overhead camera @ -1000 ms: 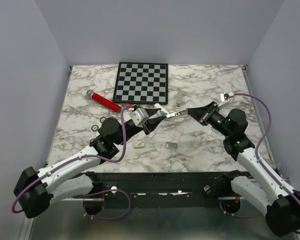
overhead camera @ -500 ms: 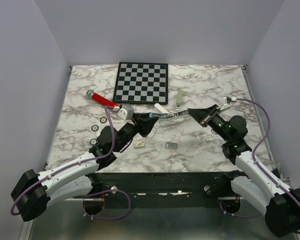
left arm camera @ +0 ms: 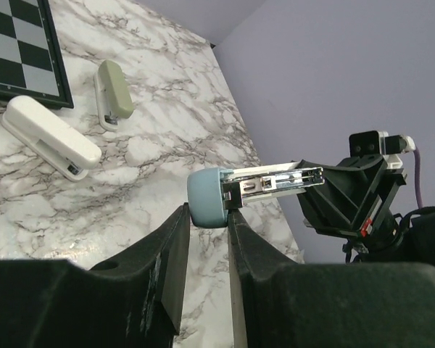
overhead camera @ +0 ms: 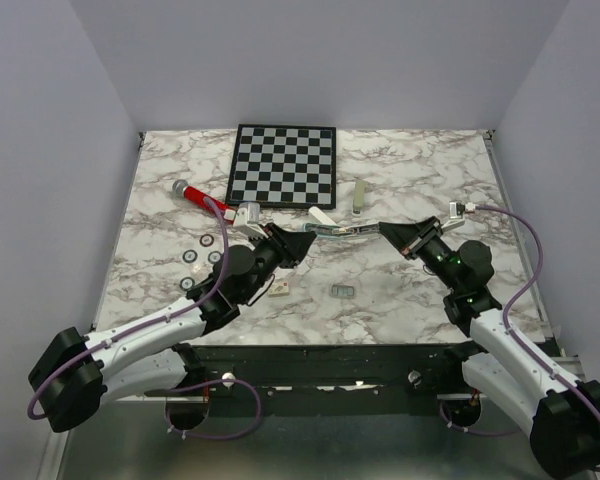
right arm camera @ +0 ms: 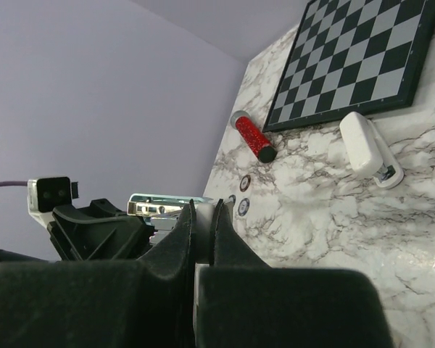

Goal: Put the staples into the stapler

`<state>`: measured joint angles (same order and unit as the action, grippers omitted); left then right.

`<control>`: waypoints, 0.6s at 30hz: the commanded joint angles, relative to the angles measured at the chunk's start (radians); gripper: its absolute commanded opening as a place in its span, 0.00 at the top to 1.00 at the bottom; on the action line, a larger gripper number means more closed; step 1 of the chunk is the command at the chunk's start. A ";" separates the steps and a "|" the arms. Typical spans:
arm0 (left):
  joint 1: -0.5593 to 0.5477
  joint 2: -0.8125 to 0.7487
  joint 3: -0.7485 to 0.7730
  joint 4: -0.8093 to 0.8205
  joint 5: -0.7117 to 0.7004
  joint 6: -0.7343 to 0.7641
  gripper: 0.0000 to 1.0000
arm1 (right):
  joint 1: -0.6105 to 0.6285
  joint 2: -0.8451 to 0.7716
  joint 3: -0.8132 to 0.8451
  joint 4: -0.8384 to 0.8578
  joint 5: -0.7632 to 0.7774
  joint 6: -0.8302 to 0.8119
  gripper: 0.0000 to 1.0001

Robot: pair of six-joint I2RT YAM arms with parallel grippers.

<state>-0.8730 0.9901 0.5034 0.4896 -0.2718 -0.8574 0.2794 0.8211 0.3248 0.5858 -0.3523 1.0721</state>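
Observation:
The stapler [overhead camera: 341, 229], a chrome bar with a pale blue end, hangs above the table between my two grippers. My left gripper [overhead camera: 302, 243] is shut on its blue end, as the left wrist view shows [left arm camera: 208, 212], with the open metal channel [left arm camera: 275, 181] pointing away. My right gripper [overhead camera: 387, 231] is shut on the other end; in the right wrist view [right arm camera: 203, 206] the fingers pinch a pale part of it. The staples [overhead camera: 342, 291], a small grey block, lie on the marble below the stapler, apart from both grippers.
A chessboard [overhead camera: 284, 163] lies at the back. A white stapler [overhead camera: 323, 217] and a green one [overhead camera: 359, 197] lie behind the held stapler. A red cylinder [overhead camera: 210, 201] and several round chips [overhead camera: 209, 241] are on the left. A small white block [overhead camera: 278, 289] lies left of the staples.
Both grippers kept hold of the stapler. The left wrist sank and turned; the right arm sank and shifted a little. The stapler now lies flatter. The staples have not moved.

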 commanded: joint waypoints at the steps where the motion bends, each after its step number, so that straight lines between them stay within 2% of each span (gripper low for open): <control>1: 0.032 0.045 -0.009 -0.218 -0.207 -0.055 1.00 | -0.011 -0.031 0.034 0.194 -0.036 0.036 0.99; 2: 0.032 0.041 -0.009 -0.176 -0.193 -0.042 0.97 | -0.013 -0.030 0.043 0.172 -0.037 0.022 0.99; 3: 0.034 0.038 -0.015 -0.146 -0.182 0.002 0.86 | -0.011 -0.028 0.055 0.142 -0.049 -0.027 0.99; 4: 0.032 0.024 -0.016 -0.120 -0.176 0.021 0.83 | -0.013 -0.027 0.086 0.058 -0.048 -0.049 0.99; 8: 0.032 -0.007 -0.002 -0.031 -0.110 0.125 0.68 | -0.011 -0.019 0.117 -0.058 -0.027 -0.118 0.99; 9: 0.034 -0.013 0.006 -0.008 -0.075 0.145 0.61 | -0.013 -0.019 0.120 -0.082 -0.014 -0.141 0.99; 18: 0.032 -0.123 -0.015 0.009 0.055 0.251 0.31 | -0.011 -0.028 0.152 -0.262 0.134 -0.176 0.99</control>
<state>-0.8501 0.9234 0.5129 0.4988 -0.2516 -0.6872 0.2749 0.8116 0.4282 0.3935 -0.3016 0.9138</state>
